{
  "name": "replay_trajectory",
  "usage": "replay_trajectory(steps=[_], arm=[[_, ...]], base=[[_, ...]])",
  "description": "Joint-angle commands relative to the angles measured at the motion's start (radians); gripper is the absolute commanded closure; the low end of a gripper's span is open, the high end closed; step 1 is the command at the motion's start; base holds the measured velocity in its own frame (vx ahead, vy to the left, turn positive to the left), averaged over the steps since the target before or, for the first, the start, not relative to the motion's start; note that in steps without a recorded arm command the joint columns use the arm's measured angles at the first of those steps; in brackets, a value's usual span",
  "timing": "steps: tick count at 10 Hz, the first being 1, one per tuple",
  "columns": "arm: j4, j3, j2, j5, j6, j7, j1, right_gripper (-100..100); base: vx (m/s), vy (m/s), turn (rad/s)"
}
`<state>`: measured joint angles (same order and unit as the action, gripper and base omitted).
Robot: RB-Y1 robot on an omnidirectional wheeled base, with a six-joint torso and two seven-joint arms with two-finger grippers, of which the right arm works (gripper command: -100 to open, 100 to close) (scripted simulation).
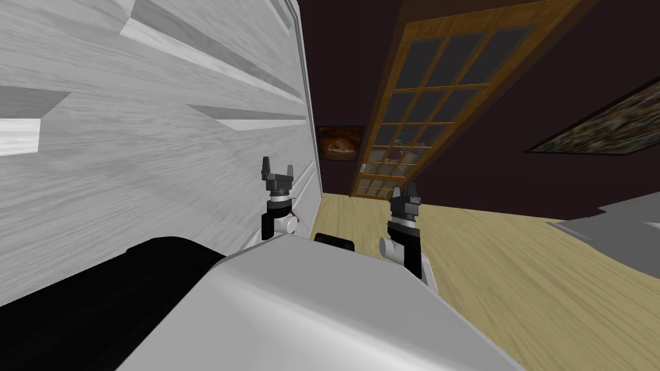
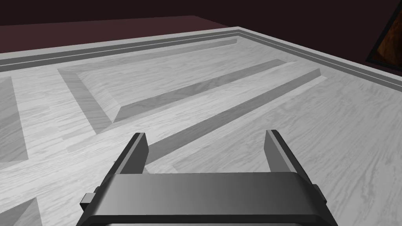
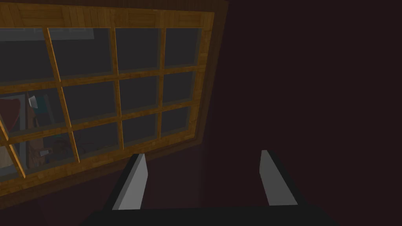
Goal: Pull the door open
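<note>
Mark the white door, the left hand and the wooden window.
white door [image 1: 161,161]: head view, flat face.
left hand [image 2: 206,135]: left wrist view, midway between open fingertips.
wooden window [image 3: 90,100]: right wrist view, glass pane.

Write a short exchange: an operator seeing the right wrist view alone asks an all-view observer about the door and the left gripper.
Operator: Past my right gripper is a wooden window. Where is the door?
Observer: The white panelled door stands on the robot's left, close by.
Operator: And the left gripper?
Observer: It is open, aimed along the door's face near its edge.
</note>
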<state>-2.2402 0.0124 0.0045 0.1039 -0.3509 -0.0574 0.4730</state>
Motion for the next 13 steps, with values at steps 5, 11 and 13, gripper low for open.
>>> replay_trajectory(steps=[5, 11, 13], arm=[[0.044, -0.01, -0.02, -0.027, -0.019, -0.044, -0.004, -100], [0.15, -0.033, -0.053, -0.092, -0.065, -0.152, -0.015, -100], [0.185, -0.041, -0.062, -0.114, -0.081, -0.187, -0.019, -100]], base=[[-0.003, -0.17, 0.05], [0.063, -0.162, 0.123], [0.057, -0.079, 0.103]])
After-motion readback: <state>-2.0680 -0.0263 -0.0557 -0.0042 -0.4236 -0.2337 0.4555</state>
